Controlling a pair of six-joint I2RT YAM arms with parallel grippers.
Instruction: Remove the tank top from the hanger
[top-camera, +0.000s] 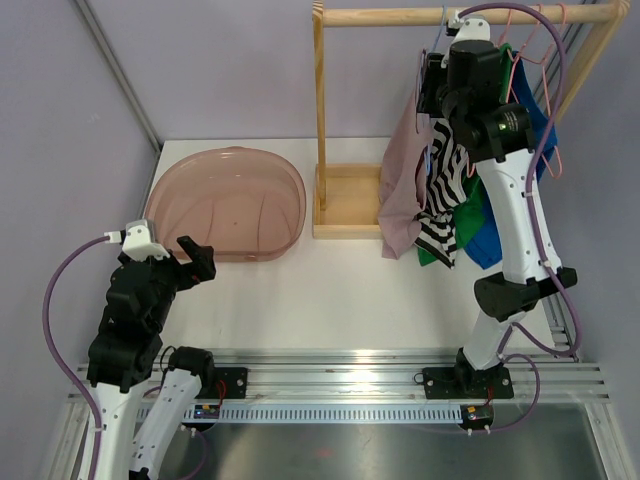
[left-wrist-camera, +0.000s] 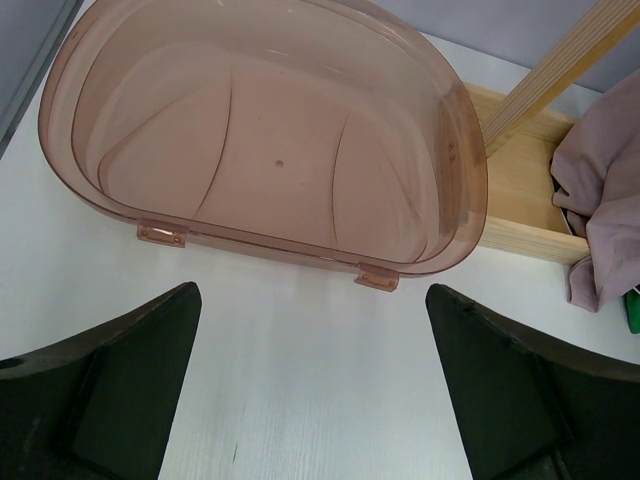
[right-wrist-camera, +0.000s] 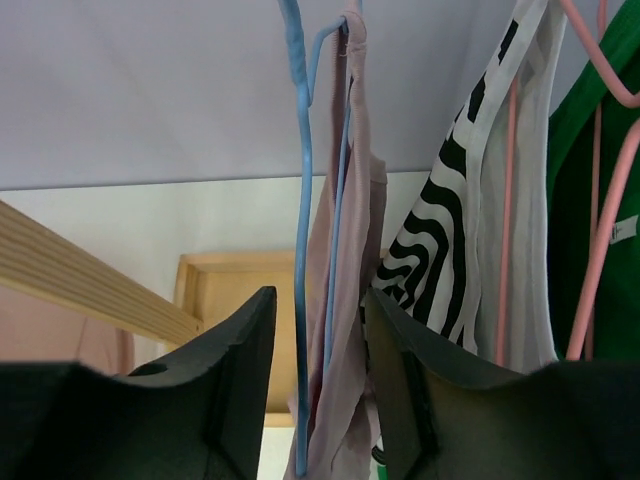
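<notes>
The mauve tank top (top-camera: 402, 190) hangs on a blue hanger (right-wrist-camera: 303, 200) at the left end of the clothes on the wooden rail (top-camera: 400, 16). In the right wrist view the tank top's strap (right-wrist-camera: 350, 240) runs down beside the hanger wire. My right gripper (top-camera: 432, 85) is raised to the rail. It (right-wrist-camera: 320, 300) is open, and the hanger wire and the strap pass between its jaws. My left gripper (top-camera: 200, 262) is well above the table. It (left-wrist-camera: 312, 300) is open and empty, just in front of the pink tub.
A translucent pink tub (top-camera: 225, 200) sits at the back left, also in the left wrist view (left-wrist-camera: 270, 130). The rack's upright (top-camera: 320, 110) and base tray (top-camera: 350, 200) stand beside it. A black-and-white striped top (right-wrist-camera: 450, 230), green and blue garments and pink hangers (right-wrist-camera: 600, 250) hang to the right.
</notes>
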